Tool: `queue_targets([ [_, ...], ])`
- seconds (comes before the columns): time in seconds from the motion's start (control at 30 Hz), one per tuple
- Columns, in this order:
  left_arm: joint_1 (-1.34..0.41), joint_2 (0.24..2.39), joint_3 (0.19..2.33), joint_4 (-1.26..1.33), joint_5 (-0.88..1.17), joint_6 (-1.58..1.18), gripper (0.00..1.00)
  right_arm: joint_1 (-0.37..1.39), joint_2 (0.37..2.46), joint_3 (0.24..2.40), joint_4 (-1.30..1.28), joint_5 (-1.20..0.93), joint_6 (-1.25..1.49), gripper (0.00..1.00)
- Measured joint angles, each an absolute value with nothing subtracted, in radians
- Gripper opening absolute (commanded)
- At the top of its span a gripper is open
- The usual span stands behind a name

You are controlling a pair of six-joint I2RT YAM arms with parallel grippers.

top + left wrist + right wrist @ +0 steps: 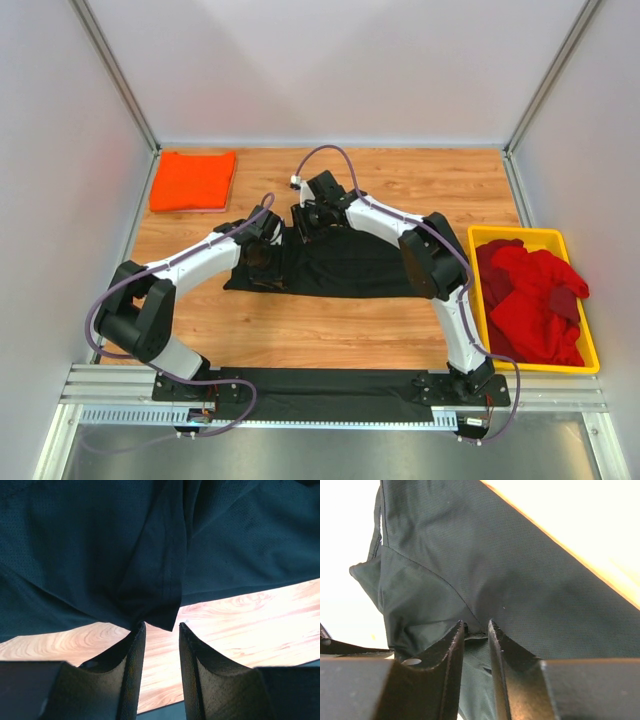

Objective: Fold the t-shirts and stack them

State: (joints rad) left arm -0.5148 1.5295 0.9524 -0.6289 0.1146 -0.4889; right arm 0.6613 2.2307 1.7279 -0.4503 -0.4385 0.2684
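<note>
Two robot arms work a black t-shirt (350,265) spread across the middle of a wooden table (420,180), in the overhead view. The garment lies as a wide dark band, with its long edges toward 12 and 6 o'clock. The right gripper meets it at its far edge, at about 10 o'clock from the shirt's centre, and the left at its near edge, at about 8 o'clock. The left gripper (162,626) has its jaws drawn in part-way onto a gathered fold of the black cloth. The tips stand open around the bunch, creases run up and away from that spot, and bare wood shows in the gap below. The right gripper (476,624), just beside it toward 2 o'clock, has its jaws narrowed to a slim gap. A seam of the same shirt lies between the open tips, and dark fabric fills the space between the jaws. An orange t-shirt (193,180), folded flat into a neat rectangle, sits at the table's 10 o'clock corner, well apart from the black one. At 3 o'clock, red t-shirts (535,300) lie heaped and unfolded inside a yellow tray (515,236) at the table's right edge.
</note>
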Motion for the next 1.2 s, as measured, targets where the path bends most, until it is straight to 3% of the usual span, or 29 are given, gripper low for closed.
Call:
queue_targets([
  [0.23,-0.515,1.53,0.953,-0.632,0.114,-0.487,0.42,0.656,2.23,1.715,-0.443,-0.439,0.268,0.11],
  [0.73,-0.515,1.58,0.953,-0.612,0.144,-0.462,0.41,0.656,2.231,1.707,-0.445,-0.439,0.27,0.09],
  [0.77,-0.515,1.583,0.953,-0.616,0.144,-0.463,0.38,0.656,2.23,1.707,-0.445,-0.439,0.27,0.09],
  [0.87,-0.515,1.587,0.954,-0.624,0.138,-0.474,0.11,0.656,2.23,1.707,-0.445,-0.439,0.27,0.09],
  [0.93,-0.515,1.588,0.96,-0.635,0.128,-0.477,0.0,0.656,2.23,1.707,-0.445,-0.439,0.27,0.09],
  [1.2,-0.507,1.596,1.059,-0.712,0.043,-0.519,0.0,0.655,2.23,1.707,-0.446,-0.436,0.27,0.03],
])
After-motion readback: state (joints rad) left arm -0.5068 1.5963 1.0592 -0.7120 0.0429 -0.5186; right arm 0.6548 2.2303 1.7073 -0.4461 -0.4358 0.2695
